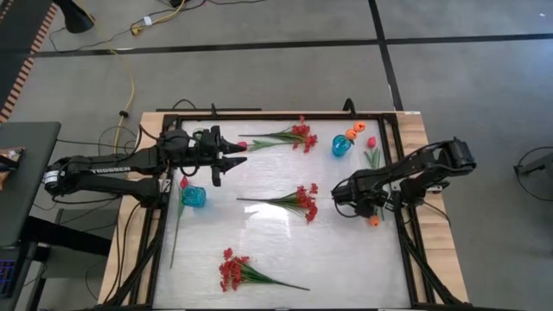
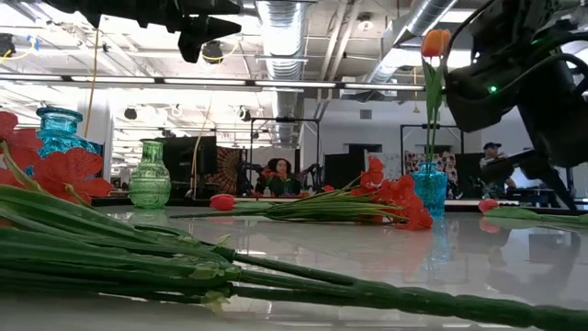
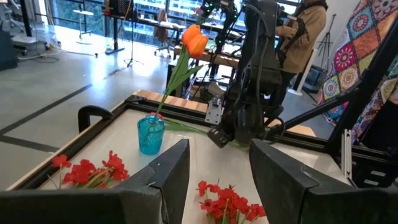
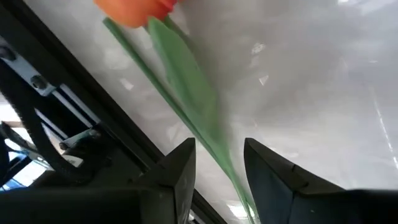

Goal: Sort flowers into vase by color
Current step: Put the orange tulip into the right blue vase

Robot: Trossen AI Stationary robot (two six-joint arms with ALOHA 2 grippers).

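An orange tulip (image 1: 374, 221) lies on the table by its right edge. My right gripper (image 1: 363, 207) is open just above it. In the right wrist view the thin green stem (image 4: 186, 118) runs between the two fingers (image 4: 219, 155), with the bud (image 4: 134, 11) beyond them. My left gripper (image 1: 240, 160) is open and empty, hovering at the far left (image 3: 217, 155). A blue vase (image 1: 341, 145) holds orange tulips (image 1: 354, 131). Another blue vase (image 1: 193, 196) stands at the left, with a red-pink tulip (image 1: 183, 183) beside it. Three red sprays (image 1: 294, 136), (image 1: 294, 200), (image 1: 238, 272) lie on the table.
A green vase (image 2: 150, 175) stands at the far left. A red-pink tulip (image 1: 371, 147) lies near the far right vase. The black frame rail (image 4: 56, 93) runs close beside the orange tulip. People stand in the room beyond the table (image 3: 305, 31).
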